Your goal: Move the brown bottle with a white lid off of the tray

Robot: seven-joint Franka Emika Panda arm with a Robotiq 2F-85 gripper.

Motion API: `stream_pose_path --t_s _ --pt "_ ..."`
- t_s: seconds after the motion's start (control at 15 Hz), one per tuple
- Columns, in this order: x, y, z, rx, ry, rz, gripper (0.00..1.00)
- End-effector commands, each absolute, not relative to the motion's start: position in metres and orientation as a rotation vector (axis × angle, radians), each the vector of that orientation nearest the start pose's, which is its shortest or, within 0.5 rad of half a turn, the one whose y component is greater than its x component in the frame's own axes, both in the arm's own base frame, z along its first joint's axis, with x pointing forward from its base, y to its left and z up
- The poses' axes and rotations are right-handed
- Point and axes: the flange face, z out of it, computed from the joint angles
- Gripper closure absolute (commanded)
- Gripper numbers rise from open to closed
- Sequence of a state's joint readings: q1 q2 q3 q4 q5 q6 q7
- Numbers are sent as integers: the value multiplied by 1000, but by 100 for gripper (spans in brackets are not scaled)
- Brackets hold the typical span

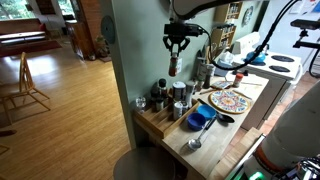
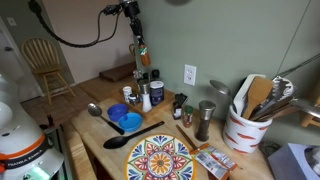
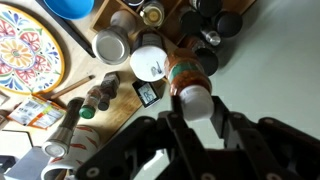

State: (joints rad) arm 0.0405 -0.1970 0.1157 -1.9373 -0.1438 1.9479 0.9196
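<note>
My gripper [image 1: 177, 47] is shut on the white lid of the brown bottle [image 1: 175, 66] and holds it in the air above the other bottles. In the wrist view the fingers [image 3: 198, 112] clamp the lid, and the brown body [image 3: 183, 75] hangs below them. It also shows in an exterior view [image 2: 141, 55], under the gripper [image 2: 138, 40]. The light wood tray [image 1: 152, 122] lies at the counter's end with several small bottles and jars [image 1: 170, 98] on it. The held bottle touches nothing below it.
A round colourful plate [image 1: 232, 100] [image 2: 160, 158] [image 3: 25, 50] lies on the counter. A blue bowl [image 1: 200, 120] [image 2: 125, 120] and a metal spoon [image 1: 195, 143] sit next to the tray. A crock of utensils [image 2: 250, 125] stands near the wall.
</note>
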Motion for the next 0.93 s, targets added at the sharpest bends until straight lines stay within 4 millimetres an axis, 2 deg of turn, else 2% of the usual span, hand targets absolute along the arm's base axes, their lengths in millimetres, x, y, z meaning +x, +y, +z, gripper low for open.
stream_pose_path --t_s 0.0,0.07,0.13,0.33,0.53,0.67,0.87 --pt "530 46 590 -2917 1204 -428 92" --pt "534 35 589 -2900 1242 -429 92" --pt "540 9 588 -2886 1301 -422 92" --pt "558 -49 582 -2839 1444 -403 92" --pt "572 -96 570 -2816 1519 -381 92" --pt "580 -116 558 -2814 1541 -373 92" --pt "590 -135 536 -2793 1565 -383 92"
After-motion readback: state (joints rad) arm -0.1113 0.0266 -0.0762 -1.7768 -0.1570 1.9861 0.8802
